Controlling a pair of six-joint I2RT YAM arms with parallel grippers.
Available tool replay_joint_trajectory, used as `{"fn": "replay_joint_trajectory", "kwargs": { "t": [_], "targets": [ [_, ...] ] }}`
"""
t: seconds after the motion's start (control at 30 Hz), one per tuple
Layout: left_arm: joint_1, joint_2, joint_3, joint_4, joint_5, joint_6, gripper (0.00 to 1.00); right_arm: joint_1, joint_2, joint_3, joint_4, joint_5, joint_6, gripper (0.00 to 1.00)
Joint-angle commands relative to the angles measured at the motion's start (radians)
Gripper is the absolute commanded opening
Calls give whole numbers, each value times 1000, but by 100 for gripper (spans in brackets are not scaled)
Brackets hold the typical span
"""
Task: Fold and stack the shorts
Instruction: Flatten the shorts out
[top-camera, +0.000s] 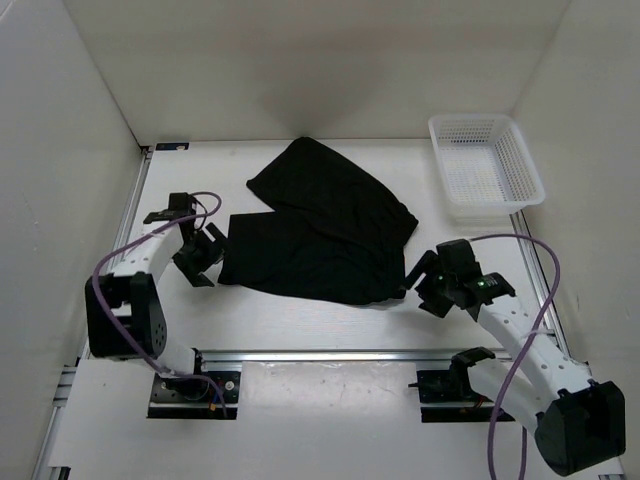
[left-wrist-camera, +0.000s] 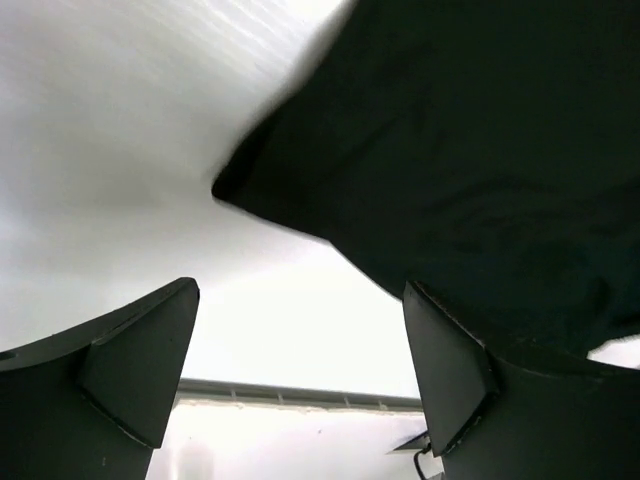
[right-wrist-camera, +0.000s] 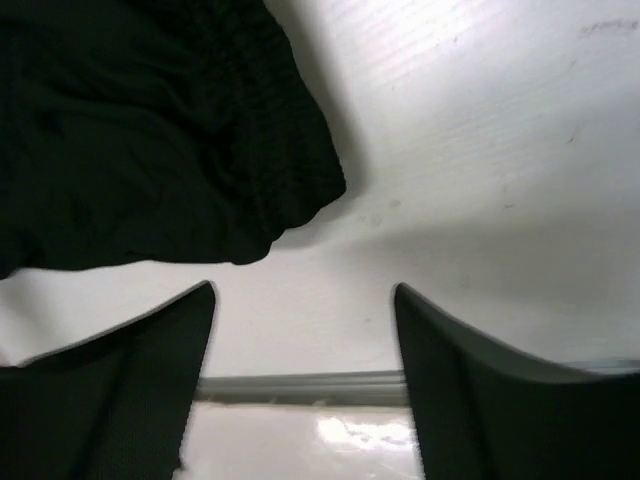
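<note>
Left tool (top-camera: 205, 254) stands with jaws apart and empty, just beside the left corner of the shorts (top-camera: 320, 230). These lie spread mid-worktop (top-camera: 290, 325): matte black, limp cloth in two overlapping panels, one peaked toward the back wall. Their gathered, ribbed corner ends just short of the right tool (top-camera: 418, 282), likewise wide open and holding nothing. A rectangular white plastic mesh basket (top-camera: 485, 165) sits far right. Smooth white surface runs along the near edge.
</note>
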Motion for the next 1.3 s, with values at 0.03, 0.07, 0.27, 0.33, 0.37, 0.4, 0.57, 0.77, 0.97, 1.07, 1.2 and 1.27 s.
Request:
{"fn": "replay_joint_trajectory", "kwargs": {
  "t": [0.03, 0.07, 0.27, 0.33, 0.37, 0.4, 0.57, 0.77, 0.97, 1.07, 1.2, 1.27],
  "targets": [
    [-19, 89, 6, 71, -19, -4, 94, -157, 38, -99, 195, -270, 74, 82],
    [-19, 107, 6, 81, -19, -13, 88, -171, 54, -115, 222, -299, 74, 82],
    [-28, 223, 49, 105, -59, -22, 53, -200, 175, -125, 358, -362, 97, 77],
    [-28, 238, 58, 105, -59, -22, 26, -200, 246, -125, 401, -393, 140, 73],
    [-28, 238, 72, 105, -59, -22, 20, -200, 264, -138, 451, -403, 157, 72],
    [-28, 238, 84, 105, -50, -22, 14, -200, 290, -153, 481, -403, 172, 70],
    [-28, 215, 104, 96, -30, -4, 10, -191, 390, -100, 527, -368, 171, 43],
    [-8, 138, 124, 3, -30, 16, 10, -171, 370, 28, 305, -207, 93, 0],
    [13, 104, 142, -18, -21, 45, 32, -171, 246, 40, 113, 4, -2, 0],
    [13, 195, 193, -18, 12, 59, 74, -151, 258, 40, 113, 57, -22, 0],
    [3, 229, 216, -18, 12, 79, 74, -140, 293, 40, 113, 75, -32, 9],
    [3, 192, 204, -18, -3, 79, 74, -140, 293, 40, 104, 75, -42, 23]
  ]
}}
